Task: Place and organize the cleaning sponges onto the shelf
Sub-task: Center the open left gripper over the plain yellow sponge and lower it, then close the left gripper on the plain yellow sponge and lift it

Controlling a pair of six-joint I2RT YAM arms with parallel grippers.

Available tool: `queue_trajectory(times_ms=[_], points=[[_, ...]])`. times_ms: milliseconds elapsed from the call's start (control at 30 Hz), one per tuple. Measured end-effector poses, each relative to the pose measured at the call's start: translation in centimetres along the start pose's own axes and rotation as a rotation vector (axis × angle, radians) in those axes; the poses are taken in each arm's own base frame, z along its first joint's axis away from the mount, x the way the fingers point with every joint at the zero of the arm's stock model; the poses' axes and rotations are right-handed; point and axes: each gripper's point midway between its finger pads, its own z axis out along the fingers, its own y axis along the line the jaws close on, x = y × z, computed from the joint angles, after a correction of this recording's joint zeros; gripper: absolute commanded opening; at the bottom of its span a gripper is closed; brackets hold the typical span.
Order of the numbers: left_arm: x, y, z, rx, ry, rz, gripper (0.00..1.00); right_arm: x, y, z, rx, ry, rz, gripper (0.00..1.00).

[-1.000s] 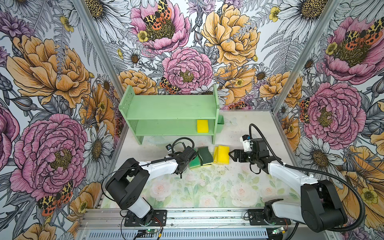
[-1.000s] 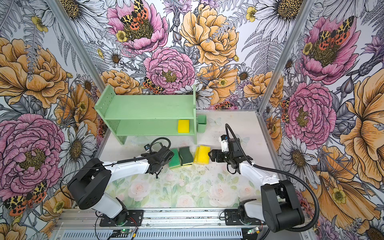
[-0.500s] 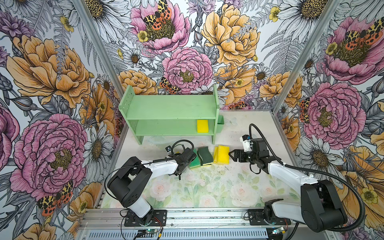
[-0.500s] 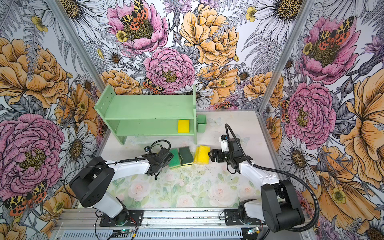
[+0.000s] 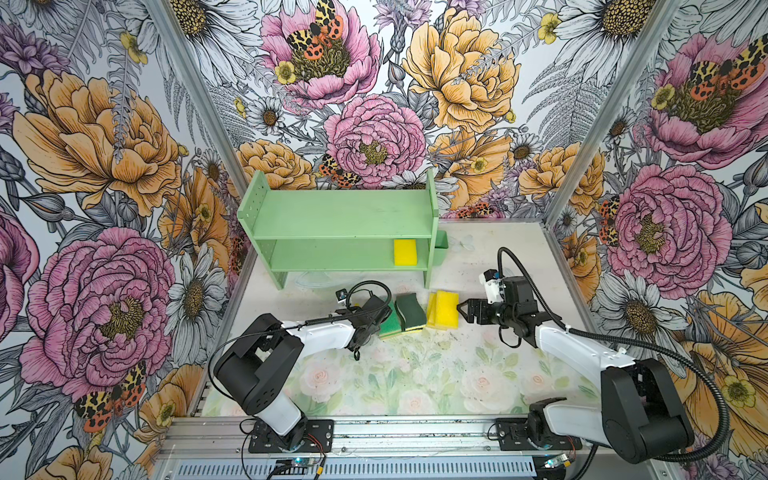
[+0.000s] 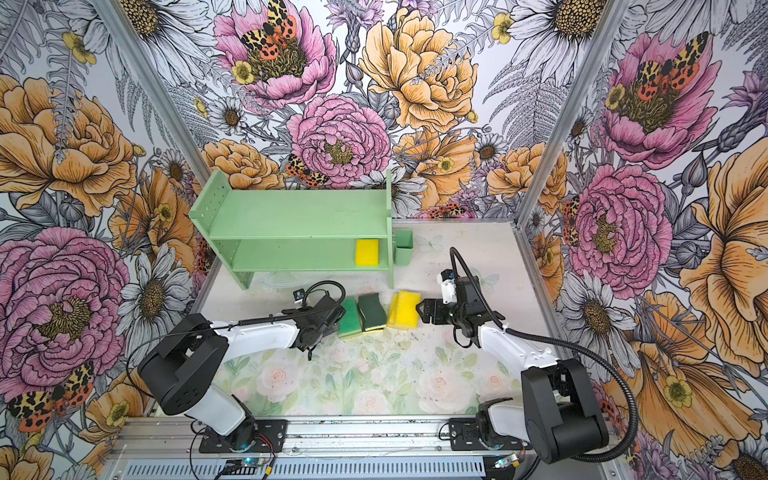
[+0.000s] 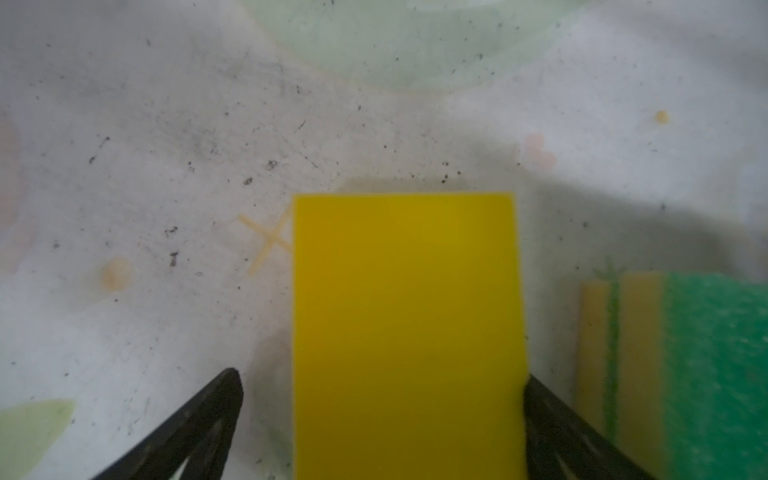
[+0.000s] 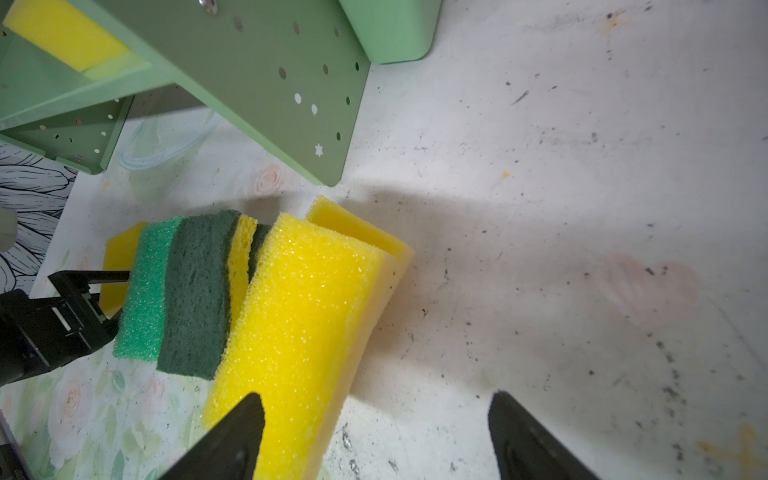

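Shelf [image 5: 340, 216]: mint-green, two tiers, standing at the back of the surface [image 5: 490, 232]. Its side panels are dotted with round holes, with one star-shaped cut-out [image 8: 318, 150] among them.
Cup [image 5: 439, 248]: green, against the shelf's right panel.
Shelved sponge [image 5: 405, 252]: plain yellow, flat at the right end of the lower tier.
Row on the surface in front of the shelf, left to right in both top views:
- green sponge [image 5: 386, 326]: bright-green top, yellow base.
- dark sponge [image 5: 410, 309]: wavy-edged, leaning on the green one.
- yellow pair [image 5: 444, 309]: two plain blocks pressed together, tilted.
Yellow sponge [image 7: 407, 332]: just beside the green sponge, under the left wrist.
Left pincer [image 7: 380, 374]: spread fully, astride the yellow sponge. One finger touches its side and the other stands apart, so it is not clamped.
Right pincer [image 8: 376, 395]: spread wide, gripping nothing, its tip just beside the yellow pair.
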Motion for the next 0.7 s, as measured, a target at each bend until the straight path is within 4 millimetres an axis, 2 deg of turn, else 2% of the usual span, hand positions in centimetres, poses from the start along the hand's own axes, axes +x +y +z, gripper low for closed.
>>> queue_trajectory(times_ms=[300, 500, 700], points=[[1.2, -2.4, -0.4, 0.057, -0.081, 0.089, 0.99, 0.4, 0.2, 0.1, -0.005, 0.005, 0.005, 0.87], [0.9, -1.9, -0.1, 0.060, -0.143, 0.072, 0.99, 1.3, 0.1, 0.1, -0.004, 0.019, 0.011, 0.86], [0.3, -1.1, 0.3, 0.047, -0.172, 0.045, 0.99, 1.3, 0.2, 0.1, -0.006, 0.017, 0.012, 0.87]])
